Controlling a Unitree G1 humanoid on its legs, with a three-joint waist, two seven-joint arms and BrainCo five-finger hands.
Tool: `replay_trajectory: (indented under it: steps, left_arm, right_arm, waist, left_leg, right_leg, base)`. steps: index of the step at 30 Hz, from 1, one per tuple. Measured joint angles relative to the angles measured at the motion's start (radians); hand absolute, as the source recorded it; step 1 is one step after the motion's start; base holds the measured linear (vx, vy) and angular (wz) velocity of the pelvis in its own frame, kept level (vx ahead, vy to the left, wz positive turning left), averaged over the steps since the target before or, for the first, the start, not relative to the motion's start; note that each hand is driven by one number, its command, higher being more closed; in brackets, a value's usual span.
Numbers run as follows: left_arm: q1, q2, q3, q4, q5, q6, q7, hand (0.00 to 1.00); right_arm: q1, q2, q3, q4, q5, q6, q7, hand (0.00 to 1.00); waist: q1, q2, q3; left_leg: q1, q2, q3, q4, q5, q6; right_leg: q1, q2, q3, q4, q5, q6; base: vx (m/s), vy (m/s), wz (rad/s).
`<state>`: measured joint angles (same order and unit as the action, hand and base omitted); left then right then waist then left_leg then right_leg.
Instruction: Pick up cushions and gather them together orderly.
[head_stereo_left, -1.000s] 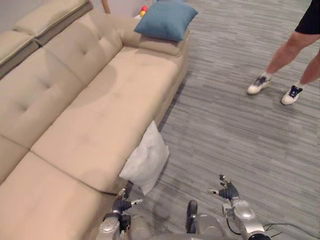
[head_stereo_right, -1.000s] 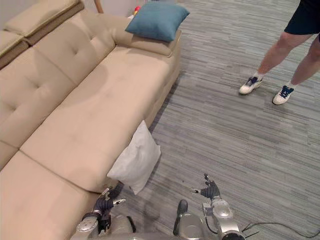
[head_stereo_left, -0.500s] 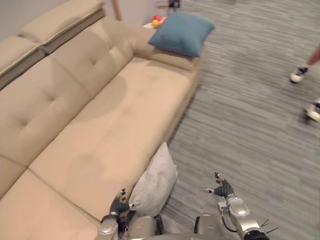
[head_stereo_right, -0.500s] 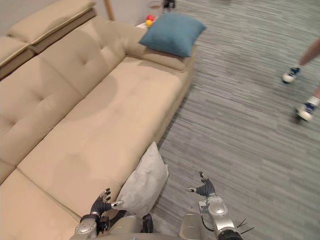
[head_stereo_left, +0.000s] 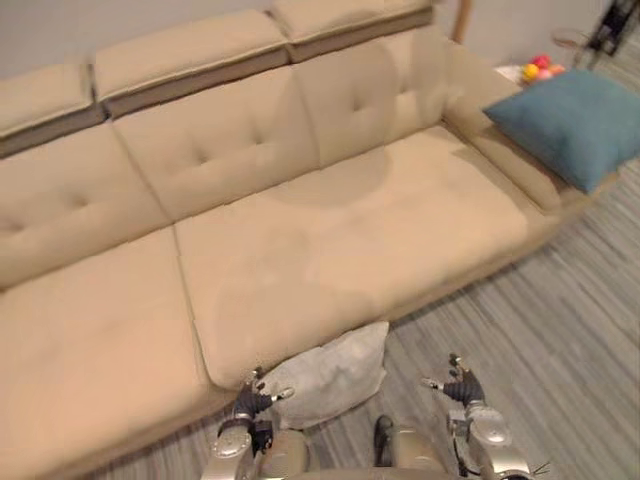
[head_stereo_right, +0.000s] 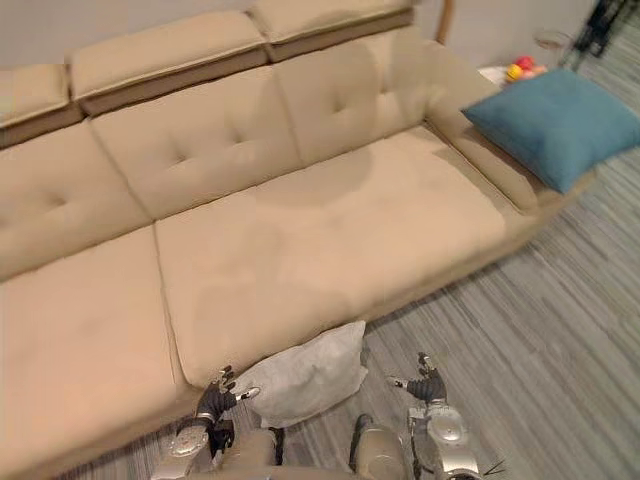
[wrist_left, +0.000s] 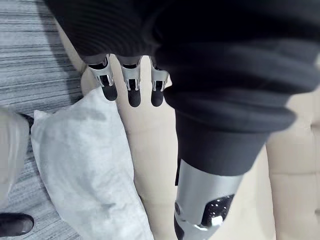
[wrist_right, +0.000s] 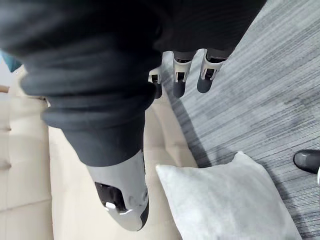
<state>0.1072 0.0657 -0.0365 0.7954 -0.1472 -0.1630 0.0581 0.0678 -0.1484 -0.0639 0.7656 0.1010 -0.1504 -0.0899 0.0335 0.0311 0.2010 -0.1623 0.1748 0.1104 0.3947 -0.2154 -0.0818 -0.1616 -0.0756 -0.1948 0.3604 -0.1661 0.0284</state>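
Pale grey square fabric cushion: on the grey striped carpet floor, lying against the front base of the beige tufted fabric sofa, just right of the seam between two seat sections. Neither hand holds it.

Teal-blue square fabric cushion: resting tilted on the sofa's low armrest at its right end, well apart from the pale grey cushion.

Left hand: low in the eye views, just beside the left corner of the pale grey cushion. Its fingers are straight and slightly spread, the thumb held apart, nothing between them. Whether the thumb tip touches the cushion cannot be told.

Right hand: above the carpet, near the right of the pale grey cushion but apart from it. Its fingers are straight and spread, the thumb out to the side, holding nothing.

Small red, yellow and orange balls: on a pale surface behind the armrest, beyond the teal-blue cushion.

Sofa seat: bears no cushions.
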Motion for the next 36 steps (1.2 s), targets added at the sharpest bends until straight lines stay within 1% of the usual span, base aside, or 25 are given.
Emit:
replay_trajectory:
  steps: [1, 2, 3, 5, 6, 7, 8, 9, 11, 13, 15, 16, 18, 20, 21, 22, 24, 26, 27, 30, 32, 33, 34, 35, 36]
  left_arm:
    - [0.001, 0.000, 0.000, 0.000, 0.000, 0.001, 0.000, 0.00]
    - [0.007, 0.000, 0.000, 0.000, 0.001, 0.002, 0.000, 0.00]
    - [0.013, 0.007, 0.000, 0.001, 0.001, 0.002, 0.000, 0.00]
    - [0.009, 0.025, 0.001, 0.001, 0.002, 0.002, 0.001, 0.00]
    - [0.003, 0.037, 0.001, 0.001, 0.002, 0.002, 0.002, 0.00]
    - [-0.010, 0.056, 0.004, 0.001, 0.002, 0.001, 0.009, 0.00]
    - [-0.020, 0.088, 0.008, 0.002, 0.002, 0.001, 0.012, 0.00]
    - [-0.029, 0.103, 0.008, 0.002, 0.003, 0.001, 0.014, 0.00]
    - [-0.085, 0.158, 0.010, 0.000, 0.002, 0.001, 0.023, 0.00]
    - [-0.122, 0.182, 0.012, -0.005, 0.002, -0.001, 0.036, 0.00]
    - [-0.159, 0.194, 0.040, -0.019, 0.001, -0.009, 0.045, 0.00]
    - [-0.181, 0.197, 0.048, -0.021, 0.001, -0.012, 0.056, 0.00]
    - [-0.241, 0.196, 0.050, -0.022, -0.003, -0.020, 0.064, 0.00]
    - [-0.314, 0.189, 0.051, -0.022, -0.021, -0.020, 0.078, 0.00]
    - [-0.362, 0.181, 0.053, -0.023, -0.034, -0.021, 0.080, 0.00]
    - [-0.390, 0.173, 0.056, -0.023, -0.038, -0.021, 0.081, 0.00]
    - [-0.483, 0.132, 0.061, -0.022, -0.042, -0.021, 0.100, 0.00]
    - [-0.545, 0.102, 0.056, -0.024, -0.042, -0.021, 0.104, 0.00]
    - [-0.585, 0.085, 0.037, -0.032, -0.048, -0.021, 0.116, 0.00]
    - [-0.643, 0.050, 0.024, -0.055, -0.059, -0.021, 0.125, 0.00]
    - [-0.709, 0.026, -0.001, -0.090, -0.064, -0.021, 0.150, 0.00]
    - [-0.727, 0.023, -0.002, -0.099, -0.070, -0.021, 0.160, 0.00]
    - [-0.764, 0.014, -0.001, -0.102, -0.078, -0.022, 0.172, 1.00]
    - [-0.789, 0.015, -0.001, -0.108, -0.079, -0.022, 0.189, 1.00]
    - [-0.803, 0.015, -0.001, -0.120, -0.082, -0.021, 0.200, 1.00]
  right_arm:
    - [0.000, 0.001, 0.000, 0.002, 0.007, 0.000, 0.000, 0.00]
    - [0.005, 0.001, -0.001, 0.012, 0.009, 0.001, -0.001, 0.00]
    - [0.009, 0.001, -0.009, 0.025, 0.011, 0.001, -0.002, 0.00]
    - [0.008, 0.000, -0.017, 0.044, 0.012, 0.003, -0.004, 0.00]
    - [0.004, -0.002, -0.017, 0.046, 0.011, 0.005, -0.007, 0.00]
    - [-0.010, -0.005, -0.016, 0.046, 0.010, 0.005, -0.015, 0.00]
    - [-0.045, -0.005, -0.014, 0.051, 0.010, 0.006, -0.024, 0.00]
    - [-0.064, -0.006, -0.013, 0.053, 0.007, 0.006, -0.027, 0.00]
    - [-0.151, -0.013, -0.012, 0.057, -0.002, 0.006, -0.042, 0.00]
    - [-0.192, -0.032, -0.002, 0.051, -0.028, 0.003, -0.045, 0.00]
    - [-0.242, -0.062, 0.023, 0.042, -0.038, 0.002, -0.047, 0.00]
    - [-0.264, -0.072, 0.025, 0.036, -0.045, 0.001, -0.056, 0.00]
    - [-0.313, -0.095, 0.025, 0.032, -0.056, 0.002, -0.084, 0.00]
    - [-0.364, -0.111, 0.025, 0.031, -0.056, 0.002, -0.094, 0.00]
    - [-0.390, -0.115, 0.025, 0.030, -0.056, 0.003, -0.112, 0.00]
    - [-0.407, -0.116, 0.024, 0.030, -0.056, 0.004, -0.119, 0.00]
    - [-0.470, -0.117, 0.023, 0.032, -0.053, 0.005, -0.152, 0.00]
    - [-0.526, -0.116, 0.022, 0.034, -0.052, 0.006, -0.173, 0.00]
    - [-0.580, -0.116, 0.022, 0.033, -0.051, 0.006, -0.187, 0.00]
    - [-0.664, -0.117, 0.023, 0.034, -0.047, 0.006, -0.201, 0.00]
    - [-0.755, -0.115, 0.036, 0.033, -0.020, 0.007, -0.217, 0.00]
    - [-0.779, -0.114, 0.047, 0.034, -0.018, 0.007, -0.221, 0.00]
    - [-0.830, -0.108, 0.072, 0.033, -0.011, 0.007, -0.230, 0.00]
    - [-0.864, -0.095, 0.090, 0.026, -0.010, 0.007, -0.240, 1.00]
    - [-0.879, -0.088, 0.095, 0.015, -0.006, 0.007, -0.247, 1.00]
  waist:
    - [0.007, 0.000, 0.003]
    - [0.007, 0.001, 0.004]
    - [0.005, 0.002, 0.006]
    - [0.003, 0.004, 0.012]
    - [-0.001, 0.004, 0.020]
    - [-0.011, 0.003, 0.027]
    - [-0.015, 0.005, 0.032]
    - [-0.014, 0.004, 0.041]
    - [-0.004, -0.011, 0.117]
    - [0.013, -0.016, 0.130]
    - [0.012, -0.016, 0.154]
    - [0.012, -0.017, 0.164]
    - [0.012, -0.016, 0.181]
    - [0.009, -0.014, 0.219]
    - [0.006, -0.013, 0.231]
    - [0.007, -0.013, 0.242]
    - [0.003, -0.013, 0.264]
    - [0.007, -0.014, 0.295]
    - [0.005, -0.014, 0.310]
    - [0.008, -0.013, 0.327]
    - [0.009, -0.012, 0.334]
    - [0.010, -0.012, 0.334]
    - [0.011, -0.011, 0.336]
    - [0.010, -0.011, 0.336]
    - [0.010, -0.011, 0.336]
  left_leg:
    - [-0.008, 0.007, 0.028, 0.010, -0.001, 0.003]
    - [-0.031, 0.015, 0.068, 0.025, 0.000, 0.023]
    - [-0.042, 0.014, 0.106, 0.025, -0.010, 0.049]
    - [-0.057, 0.009, 0.143, 0.014, -0.013, 0.048]
    - [-0.070, -0.001, 0.143, 0.008, -0.009, 0.054]
    - [-0.104, -0.009, 0.142, 0.016, 0.003, 0.057]
    - [-0.161, -0.011, 0.139, 0.056, 0.020, 0.066]
    - [-0.184, -0.010, 0.141, 0.071, 0.019, 0.068]
    - [-0.203, -0.012, 0.160, 0.111, 0.017, 0.071]
    - [-0.242, 0.001, 0.184, 0.150, 0.014, 0.075]
    - [-0.287, 0.019, 0.193, 0.191, -0.002, 0.090]
    - [-0.318, 0.026, 0.192, 0.215, -0.010, 0.088]
    - [-0.410, 0.041, 0.187, 0.271, -0.028, 0.095]
    - [-0.498, 0.057, 0.173, 0.332, -0.041, 0.094]
    - [-0.569, 0.067, 0.162, 0.369, -0.050, 0.099]
    - [-0.606, 0.072, 0.156, 0.392, -0.052, 0.098]
    - [-0.738, 0.077, 0.129, 0.464, -0.053, 0.102]
    - [-0.813, 0.089, 0.118, 0.512, -0.051, 0.108]
    - [-0.877, 0.094, 0.107, 0.543, -0.050, 0.110]
    - [-0.975, 0.105, 0.093, 0.590, -0.048, 0.112]
    - [-1.075, 0.113, 0.081, 0.633, -0.045, 0.118]
    - [-1.097, 0.116, 0.081, 0.643, -0.044, 0.119]
    - [-1.136, 0.122, 0.079, 0.661, -0.044, 0.120]
    - [-1.162, 0.123, 0.076, 0.672, -0.043, 0.121]
    - [-1.173, 0.124, 0.076, 0.676, -0.042, 0.121]
  right_leg:
    - [-0.002, -0.004, -0.006, 0.000, -0.002, 0.001]
    - [-0.001, -0.015, -0.021, 0.000, -0.007, 0.007]
    - [0.000, -0.037, -0.031, -0.006, -0.018, 0.022]
    - [-0.003, -0.047, -0.035, -0.025, -0.020, 0.024]
    - [-0.013, -0.051, -0.026, -0.029, -0.021, 0.026]
    - [-0.042, -0.052, -0.003, -0.025, -0.021, 0.028]
    - [-0.093, -0.055, 0.012, -0.003, -0.002, 0.042]
    - [-0.113, -0.059, 0.016, 0.006, 0.003, 0.050]
    - [-0.137, -0.067, 0.045, 0.032, 0.017, 0.063]
    - [-0.182, -0.067, 0.066, 0.069, 0.017, 0.063]
    - [-0.233, -0.065, 0.067, 0.118, 0.014, 0.067]
    - [-0.267, -0.065, 0.068, 0.149, 0.005, 0.068]
    - [-0.363, -0.066, 0.069, 0.221, -0.021, 0.065]
    - [-0.453, -0.066, 0.069, 0.289, -0.038, 0.052]
    - [-0.521, -0.067, 0.068, 0.332, -0.048, 0.044]
    - [-0.557, -0.068, 0.068, 0.358, -0.053, 0.040]
    - [-0.686, -0.076, 0.064, 0.455, -0.078, 0.028]
    - [-0.763, -0.083, 0.062, 0.513, -0.084, 0.021]
    - [-0.825, -0.084, 0.060, 0.551, -0.091, 0.015]
    - [-0.921, -0.084, 0.058, 0.606, -0.096, 0.008]
    - [-1.022, -0.085, 0.059, 0.660, -0.101, 0.002]
    - [-1.047, -0.085, 0.060, 0.671, -0.101, 0.001]
    - [-1.087, -0.085, 0.061, 0.692, -0.102, 0.000]
    - [-1.115, -0.085, 0.064, 0.707, -0.102, 0.000]
    - [-1.127, -0.085, 0.065, 0.713, -0.102, -0.001]
  base:
    - [-0.15, 0.039, 0.29]
    - [-0.10, 0.104, 0.35]
    - [-0.10, 0.147, 0.48]
    - [-0.04, 0.099, 0.47]
    - [-0.03, 0.073, 0.42]
    - [-0.02, 0.126, 0.37]
    - [-0.03, 0.175, 0.23]
    - [0.00, 0.163, 0.09]
    - [-0.02, 0.156, -0.08]
    - [-0.07, 0.084, -0.07]
    - [-0.09, 0.023, -0.01]
    - [-0.14, -0.018, -0.05]
    - [-0.15, -0.036, -0.04]
    - [-0.20, -0.059, 0.00]
    - [-0.19, -0.052, 0.05]
    - [-0.17, -0.055, 0.11]
    - [-0.14, -0.059, 0.16]
    - [-0.09, -0.057, 0.04]
    - [-0.09, -0.062, 0.00]
    - [-0.06, -0.073, 0.00]
    - [-0.07, -0.088, -0.01]
    - [-0.08, -0.080, -0.06]
    - [-0.07, -0.049, -0.05]
    - [-0.08, -0.058, -0.04]
    - [-0.07, -0.039, -0.01]
